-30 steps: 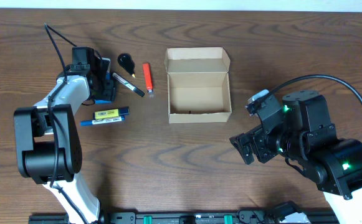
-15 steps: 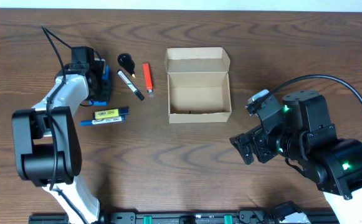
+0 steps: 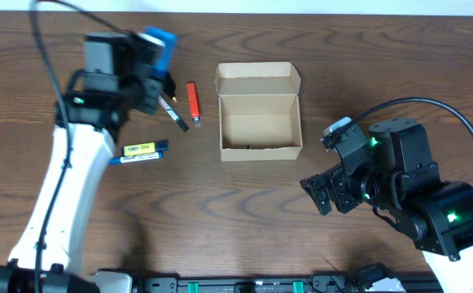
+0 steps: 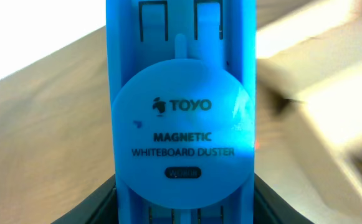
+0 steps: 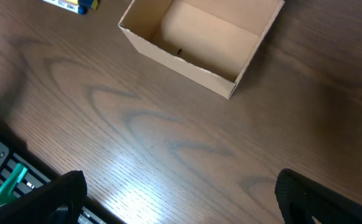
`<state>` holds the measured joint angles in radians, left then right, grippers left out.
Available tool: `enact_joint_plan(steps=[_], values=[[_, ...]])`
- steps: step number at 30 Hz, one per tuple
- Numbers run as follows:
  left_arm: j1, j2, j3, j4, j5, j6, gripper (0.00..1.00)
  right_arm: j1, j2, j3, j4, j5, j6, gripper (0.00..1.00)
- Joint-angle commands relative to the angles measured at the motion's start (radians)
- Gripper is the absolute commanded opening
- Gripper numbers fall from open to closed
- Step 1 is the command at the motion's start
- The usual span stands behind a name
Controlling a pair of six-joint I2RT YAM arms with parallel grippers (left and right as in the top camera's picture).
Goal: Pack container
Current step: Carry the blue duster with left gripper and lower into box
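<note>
The tan cardboard container point(image 3: 260, 114) stands open in the middle of the table, lid flap folded back; it also shows in the right wrist view point(image 5: 199, 40), empty inside. My left gripper point(image 3: 151, 61) is shut on a blue magnetic whiteboard duster point(image 3: 158, 47) and holds it raised above the table, left of the container. The duster fills the left wrist view point(image 4: 181, 112), clamped between the black fingers point(image 4: 103, 202). My right gripper point(image 3: 319, 194) is open and empty, high over the table in front and right of the container.
A black marker point(image 3: 175, 114) and an orange-red lighter-like item point(image 3: 192, 99) lie left of the container. A yellow-labelled blue item point(image 3: 144, 148) and a blue pen point(image 3: 134, 159) lie further left and nearer. The table's front rail shows in the right wrist view point(image 5: 6, 180).
My left gripper has lifted the blue duster off the table and carried it up and to the right. The right arm has not moved.
</note>
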<state>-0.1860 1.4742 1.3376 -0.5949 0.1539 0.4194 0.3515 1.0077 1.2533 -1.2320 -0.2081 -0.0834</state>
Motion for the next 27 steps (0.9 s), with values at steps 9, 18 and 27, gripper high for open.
enact_joint_plan(steps=[9,18,27], values=[[-0.293,0.054,0.003,-0.009,0.140,0.413,0.05,-0.006,0.002,0.003,0.002,0.002,0.011,0.99],[-0.367,0.126,0.003,-0.077,0.154,0.562,0.06,-0.006,0.002,0.003,0.002,0.002,0.011,0.99],[-0.367,0.204,0.003,-0.077,0.233,0.661,0.05,-0.006,0.002,0.003,0.002,0.002,0.011,0.99]])
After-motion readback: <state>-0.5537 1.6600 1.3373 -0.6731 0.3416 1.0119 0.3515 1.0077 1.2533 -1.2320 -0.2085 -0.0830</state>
